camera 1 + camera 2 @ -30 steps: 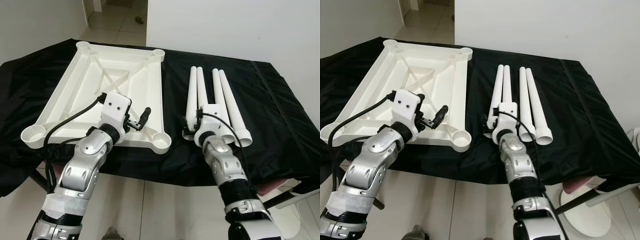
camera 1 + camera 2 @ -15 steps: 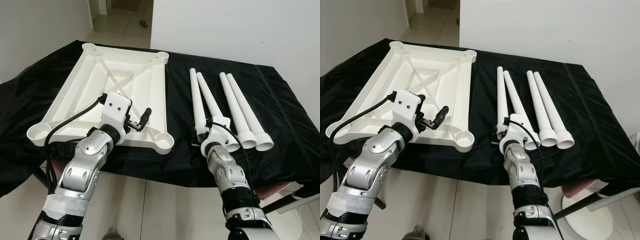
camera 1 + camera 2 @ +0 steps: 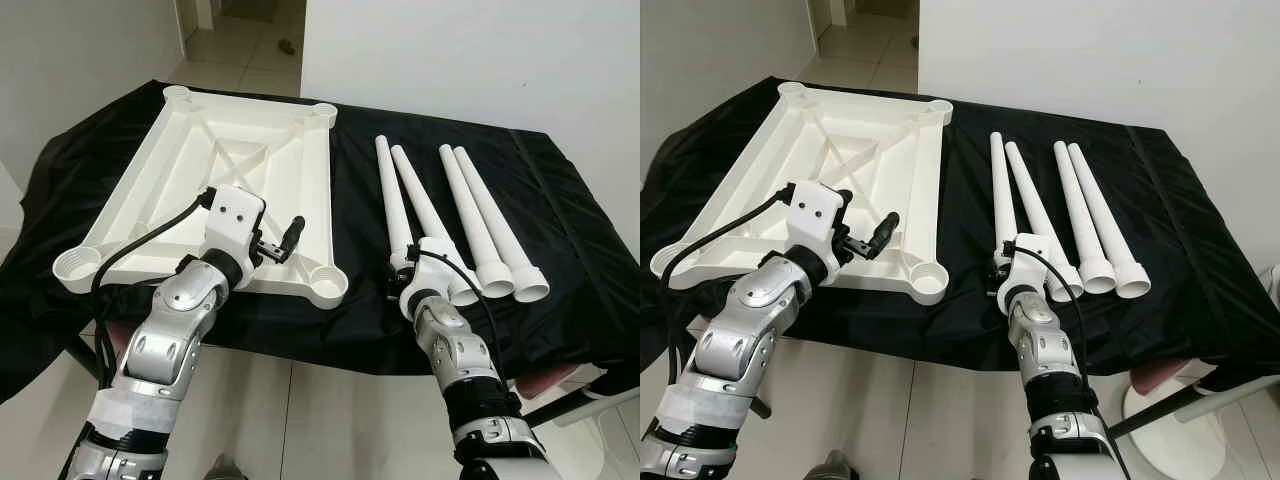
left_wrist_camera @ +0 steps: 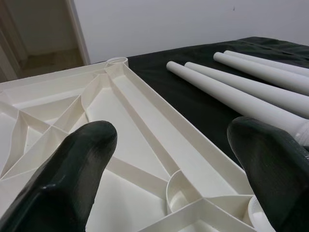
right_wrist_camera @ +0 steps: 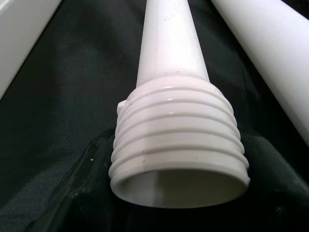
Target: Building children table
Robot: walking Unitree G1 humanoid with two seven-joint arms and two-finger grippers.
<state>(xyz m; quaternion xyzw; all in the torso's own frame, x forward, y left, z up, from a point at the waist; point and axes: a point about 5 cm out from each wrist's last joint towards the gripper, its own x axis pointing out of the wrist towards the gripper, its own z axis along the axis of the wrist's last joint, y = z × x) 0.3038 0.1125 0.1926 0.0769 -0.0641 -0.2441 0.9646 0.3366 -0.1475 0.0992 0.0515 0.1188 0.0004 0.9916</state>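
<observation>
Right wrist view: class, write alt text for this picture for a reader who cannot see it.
The threaded, hollow end of a white table leg faces the camera up close, with the right gripper's black fingers on either side of the threads. The leg lies on a black cloth, beside another white leg.

A black cloth (image 3: 560,250) drapes the tabletop, hanging over its near edge. White walls (image 3: 480,50) stand behind it and at left. Pale floor tiles (image 3: 300,420) (glossy) run near and through a far doorway (image 3: 240,30).
</observation>
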